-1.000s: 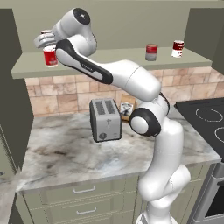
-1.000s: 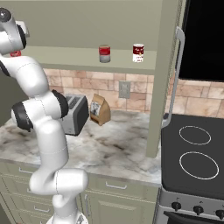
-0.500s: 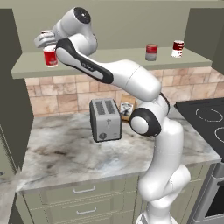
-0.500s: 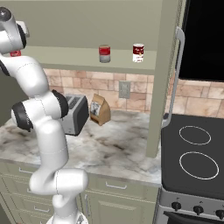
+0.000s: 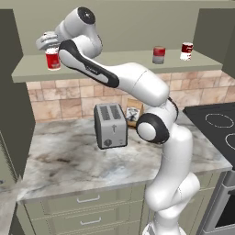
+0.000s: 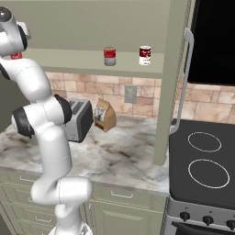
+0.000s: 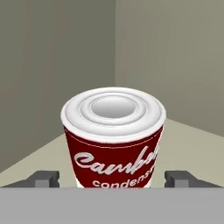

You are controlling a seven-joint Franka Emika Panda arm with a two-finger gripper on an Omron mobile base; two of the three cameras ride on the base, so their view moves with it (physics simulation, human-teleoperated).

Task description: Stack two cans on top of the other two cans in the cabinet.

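Note:
In the hand view a can [image 7: 113,140] with a dark red label, white script and a pale lid stands between my gripper's [image 7: 111,179] fingertips [image 7: 43,178]. A gap shows on each side, so the gripper is open. The can's base is cut off. In the left base view my gripper [image 5: 48,44] sits at the left end of the cabinet [image 5: 114,62], right over an almost all-red can [image 5: 53,60]; the hand hides what is between its fingers. Further right on the shelf stand a red-over-grey can [image 5: 159,55] [image 6: 109,56] and a red-over-white can [image 5: 187,51] [image 6: 145,55].
Below the shelf, a silver toaster [image 5: 110,125] [image 6: 78,120] and a brown bag [image 5: 133,112] [image 6: 104,114] sit on the marble counter [image 5: 69,156]. A black stove [image 6: 206,160] is at the right. A dark side panel [image 5: 13,92] closes the shelf's left end.
The arm and the cans stand where they were. The fingers have spread apart from the can.

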